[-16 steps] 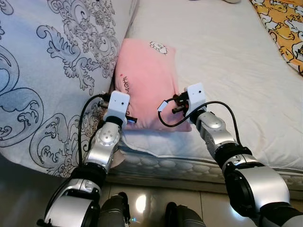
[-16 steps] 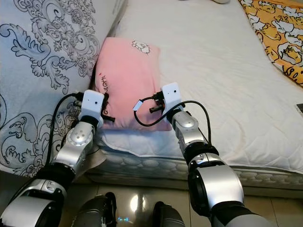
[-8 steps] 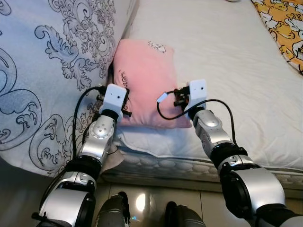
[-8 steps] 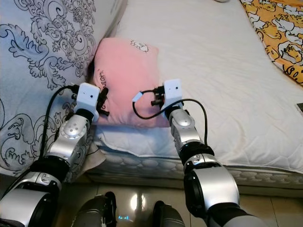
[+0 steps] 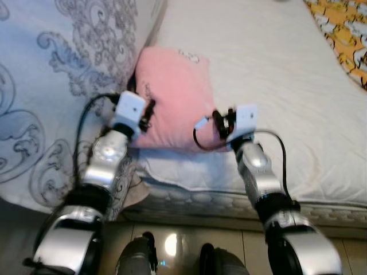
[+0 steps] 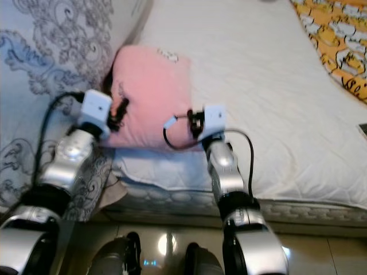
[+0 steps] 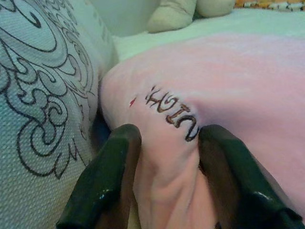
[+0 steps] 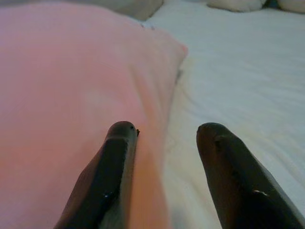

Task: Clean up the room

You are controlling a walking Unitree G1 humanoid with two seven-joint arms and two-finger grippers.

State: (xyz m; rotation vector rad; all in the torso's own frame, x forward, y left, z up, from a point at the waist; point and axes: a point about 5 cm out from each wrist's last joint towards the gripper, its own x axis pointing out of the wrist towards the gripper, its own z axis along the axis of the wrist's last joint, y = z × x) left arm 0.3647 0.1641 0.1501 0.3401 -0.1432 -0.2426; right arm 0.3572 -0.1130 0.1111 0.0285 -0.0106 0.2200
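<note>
Claws flank my target: left claw (image 7: 162, 191) pinches a fold at the pink pillow's (image 5: 175, 91) near-left corner, while right claw (image 8: 164, 157) gapes astride its right edge. Pillow lies lengthwise away from me on the bed (image 5: 275, 74), beside the patterned quilt (image 5: 51, 86).

Home bedroom: white quilted mattress (image 5: 275, 86), patterned duvet (image 5: 51, 74), pink pillow (image 5: 175, 94) (tiled floor below).
</note>
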